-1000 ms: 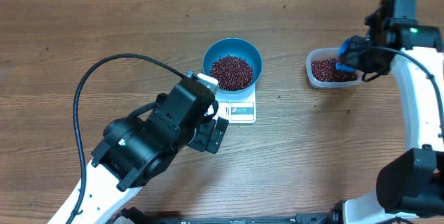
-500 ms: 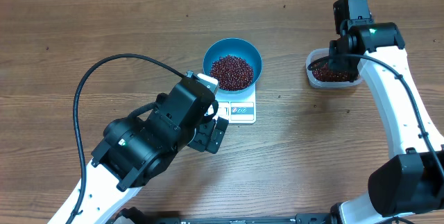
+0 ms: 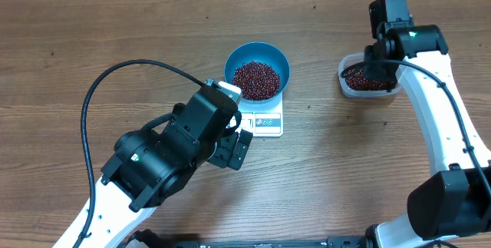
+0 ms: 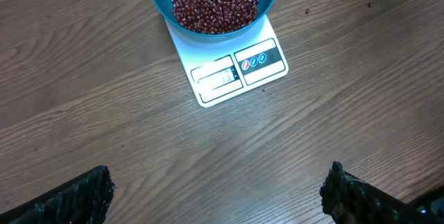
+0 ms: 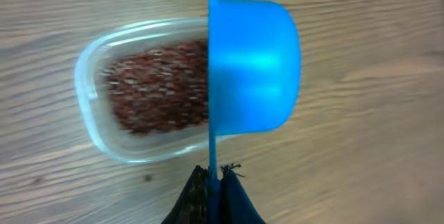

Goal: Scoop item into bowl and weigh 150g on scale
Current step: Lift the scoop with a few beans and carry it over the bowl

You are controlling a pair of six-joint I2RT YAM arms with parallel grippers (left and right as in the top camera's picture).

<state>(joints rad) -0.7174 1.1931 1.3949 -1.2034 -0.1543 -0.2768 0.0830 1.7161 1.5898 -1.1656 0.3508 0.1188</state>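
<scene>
Gripping the scoop (image 5: 253, 64) by its handle in my right jaws, above the tub (image 5: 87, 109) of beans (image 5: 156, 89) ahead of them, I judge dipping comes next; left jaws stand apart, bowl (image 4: 268, 5) on scale (image 4: 236, 71) ahead of them.

Open tabletop (image 3: 322, 144) separates the scale (image 3: 265, 122) from the tub (image 3: 342, 73).

A brown wood-grain table (image 3: 115, 33) is seen, with its grain running left to right. A white scale (image 3: 265, 121) is set near its middle, and a clear plastic tub (image 3: 342, 75) is placed well apart, toward the right. A few small dark specks (image 4: 307, 12) are scattered on the bare wood.
</scene>
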